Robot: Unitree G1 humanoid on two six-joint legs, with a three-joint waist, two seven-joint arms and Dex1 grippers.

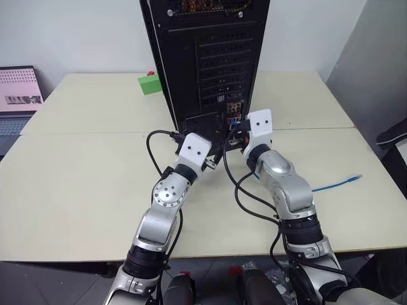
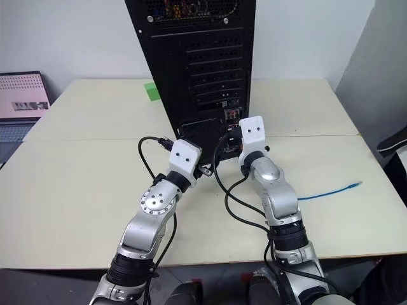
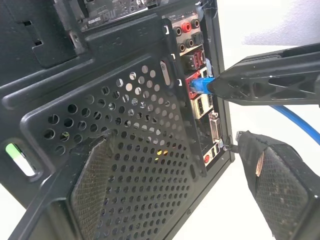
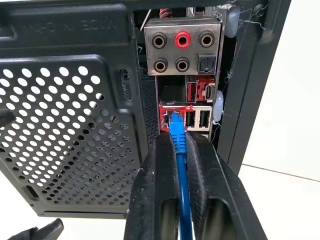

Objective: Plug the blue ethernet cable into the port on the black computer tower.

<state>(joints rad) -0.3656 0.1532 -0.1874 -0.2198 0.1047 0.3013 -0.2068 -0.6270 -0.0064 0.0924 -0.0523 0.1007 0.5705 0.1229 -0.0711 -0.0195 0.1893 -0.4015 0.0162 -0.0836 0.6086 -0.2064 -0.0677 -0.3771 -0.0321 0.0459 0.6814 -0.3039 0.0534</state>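
The black computer tower (image 1: 210, 57) stands upright at the back middle of the table, its rear panel facing me. The blue ethernet cable (image 4: 182, 170) runs up between the two fingers of my right gripper (image 4: 177, 137), which is shut on it just behind the plug. The plug sits in the port (image 4: 170, 116), a red-framed socket beside the USB sockets. The cable's other end (image 1: 346, 182) lies on the table to the right. My left gripper (image 3: 190, 190) is open at the tower's lower rear, one finger (image 3: 100, 190) against the perforated panel, holding nothing.
A green block (image 1: 150, 84) sits left of the tower. A laptop (image 1: 19, 95) stands beyond the table's (image 1: 82, 171) far left corner. Black robot cables (image 1: 245, 197) loop between my arms. Red and black audio jacks (image 4: 183, 37) sit above the port.
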